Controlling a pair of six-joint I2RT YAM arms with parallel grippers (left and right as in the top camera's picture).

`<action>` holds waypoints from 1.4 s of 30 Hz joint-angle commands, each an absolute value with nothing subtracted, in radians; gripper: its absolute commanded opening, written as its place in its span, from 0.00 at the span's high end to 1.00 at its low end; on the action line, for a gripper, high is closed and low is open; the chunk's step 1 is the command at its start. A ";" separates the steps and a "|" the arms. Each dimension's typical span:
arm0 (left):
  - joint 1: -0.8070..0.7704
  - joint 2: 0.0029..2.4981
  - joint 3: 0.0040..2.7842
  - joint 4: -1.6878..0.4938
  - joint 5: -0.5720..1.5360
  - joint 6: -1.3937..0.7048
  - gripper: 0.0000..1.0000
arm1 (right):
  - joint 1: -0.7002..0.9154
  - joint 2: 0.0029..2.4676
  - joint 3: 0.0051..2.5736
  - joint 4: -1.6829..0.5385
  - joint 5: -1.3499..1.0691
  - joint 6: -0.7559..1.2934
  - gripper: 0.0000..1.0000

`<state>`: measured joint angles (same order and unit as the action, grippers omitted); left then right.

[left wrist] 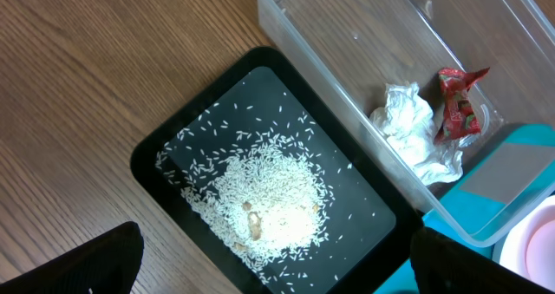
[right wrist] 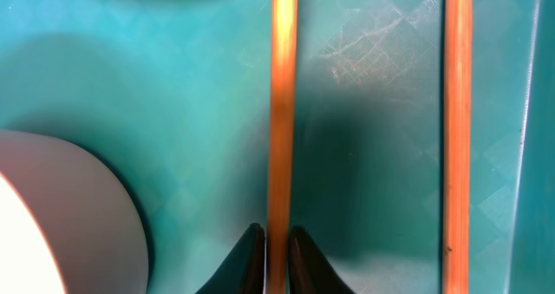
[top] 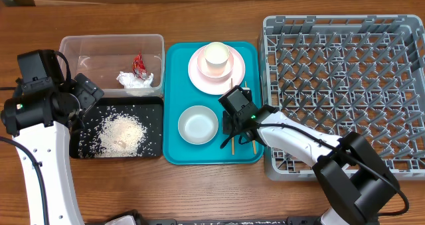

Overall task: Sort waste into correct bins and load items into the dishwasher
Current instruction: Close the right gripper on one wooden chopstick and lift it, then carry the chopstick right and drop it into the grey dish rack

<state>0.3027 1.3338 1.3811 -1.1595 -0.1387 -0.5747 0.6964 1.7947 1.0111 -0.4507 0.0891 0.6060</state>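
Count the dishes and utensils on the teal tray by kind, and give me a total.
plate: 1
cup: 1
bowl: 2
chopsticks: 2
total: 6

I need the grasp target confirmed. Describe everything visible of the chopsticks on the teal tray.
The chopsticks are two thin, straight sticks that look like orange-tan wood. They lie flat on the teal tray, roughly parallel with a gap between them, beside the white bowl. The right pincer pinches one stick between its dark tips. The other lies free, nearer the tray's raised edge.
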 commanded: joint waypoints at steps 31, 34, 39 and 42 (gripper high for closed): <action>0.305 1.341 1.396 -1.159 -0.134 -0.587 0.00 | 0.575 1.474 1.308 -1.069 0.633 0.253 0.96; 0.305 1.341 1.396 -1.159 -0.134 -0.587 0.00 | 0.500 1.481 1.308 -1.069 0.598 0.253 0.96; 0.305 1.341 1.396 -1.159 -0.134 -0.587 0.00 | 0.396 1.485 1.286 -1.025 0.404 0.115 0.96; 0.305 1.341 1.396 -1.159 -0.134 -0.587 0.00 | 0.367 1.486 1.257 -0.980 0.330 0.049 0.96</action>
<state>0.3027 1.3338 1.3811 -1.1595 -0.1383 -0.5747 0.3828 1.4807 1.2839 -0.9997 0.4465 0.1474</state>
